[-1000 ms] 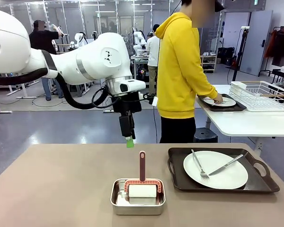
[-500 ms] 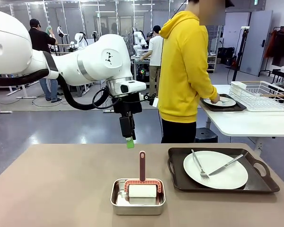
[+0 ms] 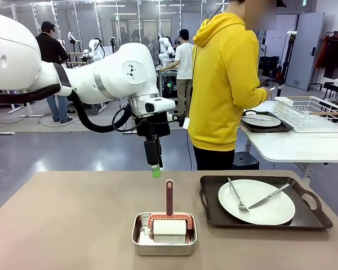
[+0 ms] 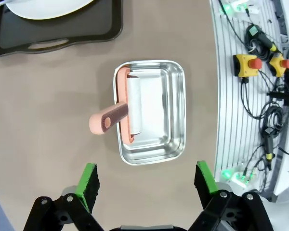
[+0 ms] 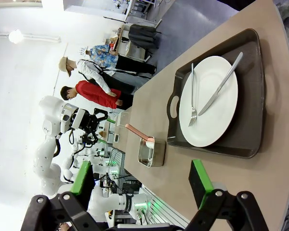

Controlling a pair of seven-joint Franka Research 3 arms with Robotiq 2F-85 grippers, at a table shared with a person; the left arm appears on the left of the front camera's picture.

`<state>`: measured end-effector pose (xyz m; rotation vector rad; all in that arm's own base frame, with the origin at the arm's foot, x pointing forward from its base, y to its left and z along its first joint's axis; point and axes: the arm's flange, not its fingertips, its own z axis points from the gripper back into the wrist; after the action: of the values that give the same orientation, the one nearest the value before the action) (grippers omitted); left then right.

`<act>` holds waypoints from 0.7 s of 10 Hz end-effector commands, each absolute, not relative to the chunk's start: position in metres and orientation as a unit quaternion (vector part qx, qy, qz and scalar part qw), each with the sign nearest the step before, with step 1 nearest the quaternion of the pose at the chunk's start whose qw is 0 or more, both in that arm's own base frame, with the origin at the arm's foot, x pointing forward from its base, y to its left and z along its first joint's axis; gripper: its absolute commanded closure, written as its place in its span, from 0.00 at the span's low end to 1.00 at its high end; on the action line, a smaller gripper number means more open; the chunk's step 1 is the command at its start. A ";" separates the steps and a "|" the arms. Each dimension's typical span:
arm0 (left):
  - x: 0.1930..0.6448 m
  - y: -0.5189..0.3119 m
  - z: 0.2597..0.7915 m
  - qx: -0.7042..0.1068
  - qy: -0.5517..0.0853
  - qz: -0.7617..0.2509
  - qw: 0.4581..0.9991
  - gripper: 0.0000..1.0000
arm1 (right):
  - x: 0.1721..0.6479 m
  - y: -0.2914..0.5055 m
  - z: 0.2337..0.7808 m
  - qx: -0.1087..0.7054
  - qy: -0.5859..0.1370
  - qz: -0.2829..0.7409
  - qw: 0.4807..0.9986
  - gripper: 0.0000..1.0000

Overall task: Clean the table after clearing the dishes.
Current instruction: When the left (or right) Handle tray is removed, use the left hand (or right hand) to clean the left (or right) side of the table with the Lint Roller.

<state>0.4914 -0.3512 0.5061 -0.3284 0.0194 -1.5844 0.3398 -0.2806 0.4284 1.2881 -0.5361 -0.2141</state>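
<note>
**One plate on the table, both end effectors spread**

Your table (image 3: 62,225) carries one plate (image 3: 256,201) on its dark tray (image 3: 214,216), near right. The second plate (image 3: 261,120) sits on the white table (image 3: 287,147), far right, beside the person (image 3: 225,84). The left end effector (image 3: 155,169) hangs above the steel pan (image 3: 164,241) holding the roller (image 3: 169,225), fingers spread, empty. The right end effector (image 5: 140,179) is spread and empty too.

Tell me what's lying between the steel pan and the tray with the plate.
Nothing: only a bare strip of the table separates the steel pan from the tray, as the front and left wrist views show.
</note>
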 end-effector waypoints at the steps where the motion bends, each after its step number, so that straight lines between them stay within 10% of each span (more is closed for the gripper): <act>1: 0.497 -0.369 0.495 -0.119 0.005 -0.703 0.702 0.00 | 0.337 -0.281 0.431 0.594 -0.248 -0.095 0.759 0.00; 7: 0.505 -0.389 0.467 -0.113 0.002 -0.698 0.707 0.00 | 0.337 -0.281 0.431 0.594 -0.248 -0.095 0.759 0.00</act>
<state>0.5019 -0.3811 0.4698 -0.2765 0.0103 -1.5822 0.3398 -0.2806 0.4284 1.2881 -0.5361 -0.2141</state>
